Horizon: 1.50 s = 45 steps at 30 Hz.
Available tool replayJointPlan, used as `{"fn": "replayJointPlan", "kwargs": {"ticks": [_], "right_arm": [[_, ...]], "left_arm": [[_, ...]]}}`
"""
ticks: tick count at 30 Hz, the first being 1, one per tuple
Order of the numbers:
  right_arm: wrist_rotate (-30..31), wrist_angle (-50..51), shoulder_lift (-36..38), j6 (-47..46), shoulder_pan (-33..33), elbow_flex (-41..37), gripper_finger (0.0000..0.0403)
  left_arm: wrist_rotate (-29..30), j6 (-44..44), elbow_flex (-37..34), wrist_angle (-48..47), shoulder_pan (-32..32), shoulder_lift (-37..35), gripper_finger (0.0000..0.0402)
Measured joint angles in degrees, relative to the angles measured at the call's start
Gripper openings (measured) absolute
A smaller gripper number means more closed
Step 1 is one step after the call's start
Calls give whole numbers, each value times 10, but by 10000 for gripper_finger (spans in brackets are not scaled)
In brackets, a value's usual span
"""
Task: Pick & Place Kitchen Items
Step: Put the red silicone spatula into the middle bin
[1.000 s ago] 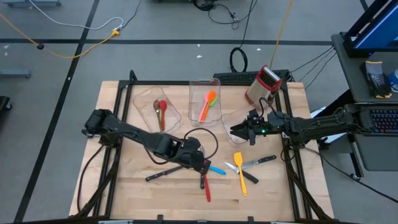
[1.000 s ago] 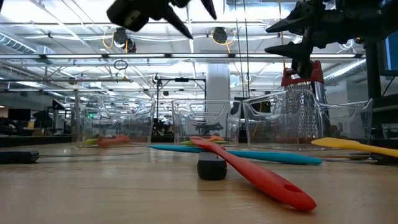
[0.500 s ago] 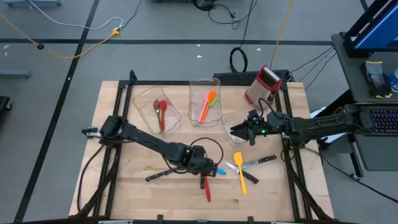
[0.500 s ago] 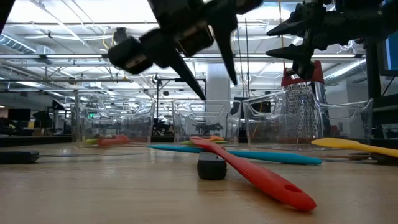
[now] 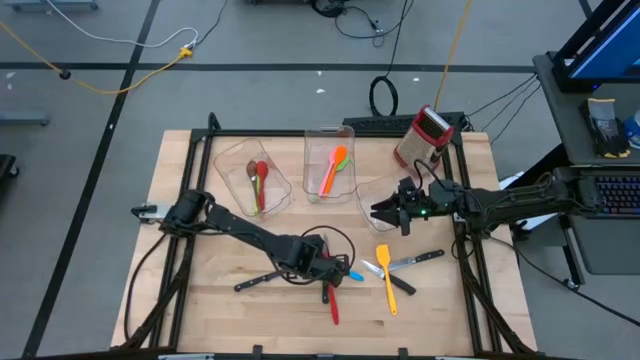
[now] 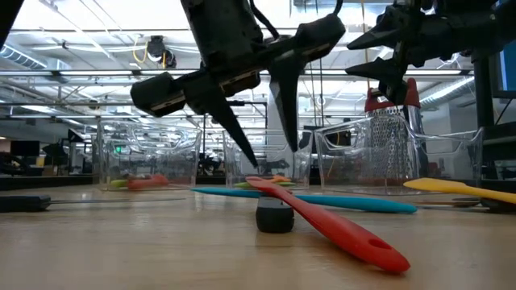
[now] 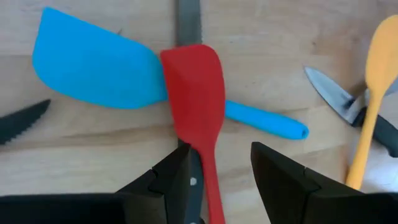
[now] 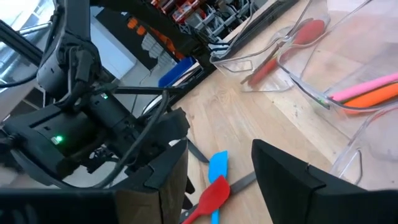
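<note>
A red spatula lies near the table's front edge, its head across a blue spatula and a black-handled knife. My left gripper is open and points down just above the red spatula, one finger on each side of its neck; it also shows in the low view. A yellow spatula and more knives lie to the right. My right gripper is open and empty, held above the right clear bin.
The left bin holds a brown and a red spoon, the middle bin orange, pink and green utensils. A red-topped grater stands at the back right. Another knife lies left of the red spatula.
My left gripper has come down and toward the table's right and near edges, from high above the table to just over the red spatula. It stays open. The utensils have not moved.
</note>
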<state>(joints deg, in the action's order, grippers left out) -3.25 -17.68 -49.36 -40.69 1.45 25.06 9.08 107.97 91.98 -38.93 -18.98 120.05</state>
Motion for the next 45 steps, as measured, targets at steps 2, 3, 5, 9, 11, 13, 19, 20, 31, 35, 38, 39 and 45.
{"fn": "replayJointPlan", "kwargs": {"ticks": [2,3,5,9,11,13,19,20,31,35,38,39,45], "right_arm": [[0,0,0,0,0,0,171],[0,0,0,0,0,0,171],[0,0,0,-1,0,0,171],[0,1,0,-1,0,0,171],[0,1,0,-2,0,0,171],[0,2,0,-2,0,0,171],[0,0,0,-2,0,0,171],[0,0,0,-2,0,0,171],[0,0,0,-2,0,0,171],[0,0,0,-2,0,0,171],[0,0,0,-2,0,0,171],[0,0,0,-2,0,0,171],[0,0,0,-2,0,0,171]], "left_arm": [[-9,5,1,1,0,4,172],[-15,8,1,0,2,7,172],[-17,20,0,-10,2,13,172],[-20,40,0,-13,1,23,172],[-18,49,0,-12,1,28,172],[-7,51,0,-12,1,31,172],[-1,42,0,-16,7,30,172],[0,38,0,-16,9,30,172],[-1,-10,0,-20,29,30,172],[-5,-13,0,-20,30,30,172],[-6,-13,0,-20,30,30,172],[-6,-13,0,-20,30,30,172],[-6,-13,0,-20,30,30,172]]}}
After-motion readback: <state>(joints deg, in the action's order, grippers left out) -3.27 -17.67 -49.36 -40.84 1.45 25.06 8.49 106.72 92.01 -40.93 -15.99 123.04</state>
